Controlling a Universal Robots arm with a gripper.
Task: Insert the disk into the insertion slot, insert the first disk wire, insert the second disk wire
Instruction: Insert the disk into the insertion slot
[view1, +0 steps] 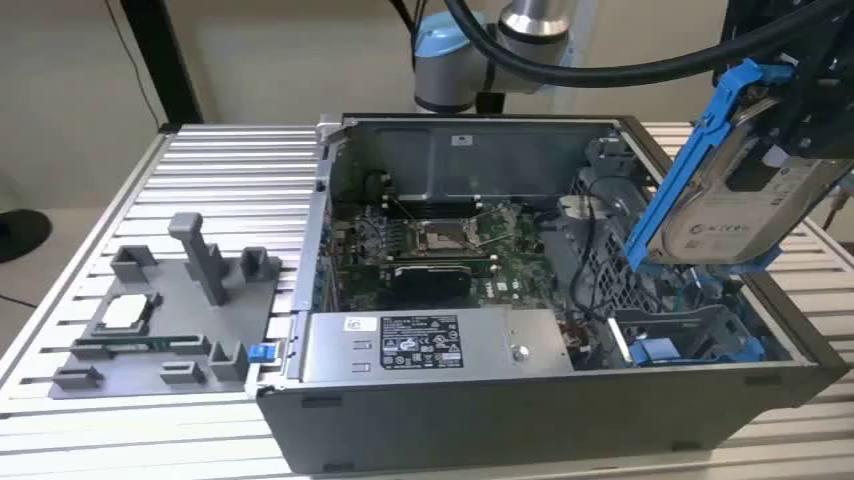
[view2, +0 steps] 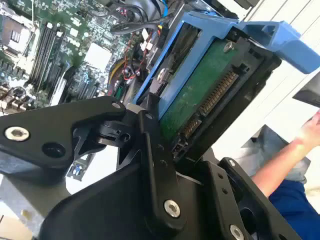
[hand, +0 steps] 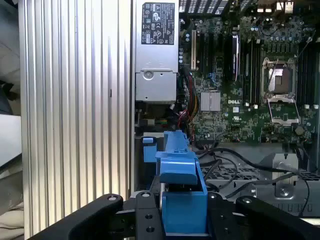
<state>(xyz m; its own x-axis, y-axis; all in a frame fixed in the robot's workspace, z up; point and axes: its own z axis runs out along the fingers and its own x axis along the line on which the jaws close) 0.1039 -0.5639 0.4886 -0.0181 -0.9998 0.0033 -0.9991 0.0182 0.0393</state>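
The disk, silver-grey with a white label, sits in its blue frame and hangs tilted above the open computer case's side at the exterior view's right. My gripper is shut on it from above. In the second wrist view the disk's green underside and its connector edge show between black fingers. The first wrist view has the blue frame clamped in the gripper. Below the disk lies the insertion slot, a grey sheet-metal bay. Loose black cables lie beside it.
Inside the case are the motherboard, a grey labelled power-supply box and a perforated cage. A grey fixture with posts stands on the slatted table. A person's arm shows beyond the case.
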